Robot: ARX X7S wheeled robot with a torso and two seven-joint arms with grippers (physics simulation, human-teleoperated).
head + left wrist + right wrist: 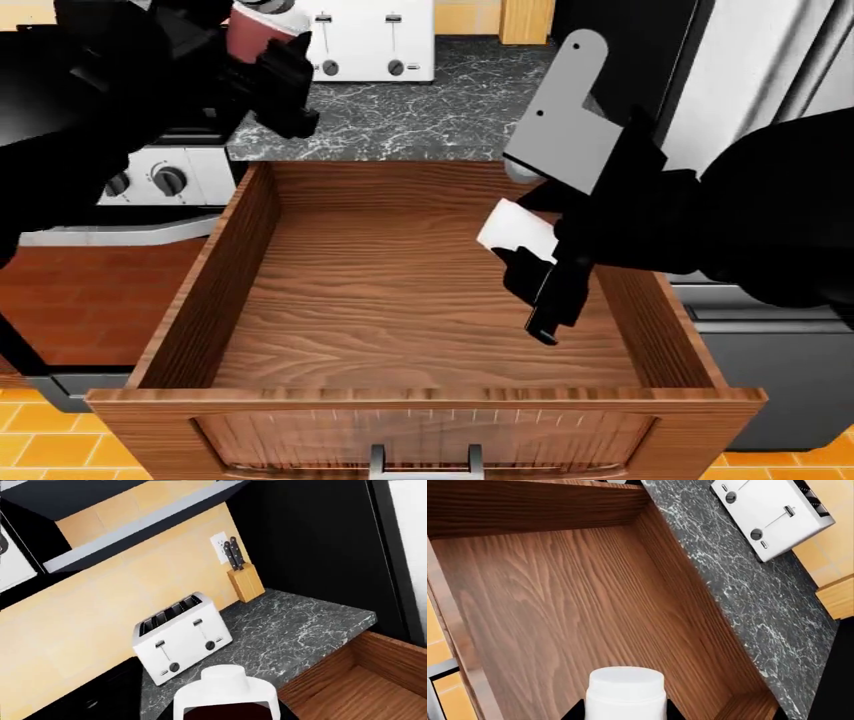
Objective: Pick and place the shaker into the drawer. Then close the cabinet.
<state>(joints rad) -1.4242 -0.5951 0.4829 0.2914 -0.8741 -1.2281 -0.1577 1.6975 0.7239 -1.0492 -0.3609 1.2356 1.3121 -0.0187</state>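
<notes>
Fingers of both arms pinch white-capped shakers, left (262,25) half hidden, right (514,230) over the drawer (400,290).

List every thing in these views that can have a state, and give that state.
drawer: pulled open, nothing lying on its floor
pink shaker: held up over the counter, white cap on
white shaker: held above the drawer floor, not set down
left gripper: shut on pink shaker
right gripper: shut on white shaker
toaster: levers up, slots empty
knife block: upright, knives in
</notes>
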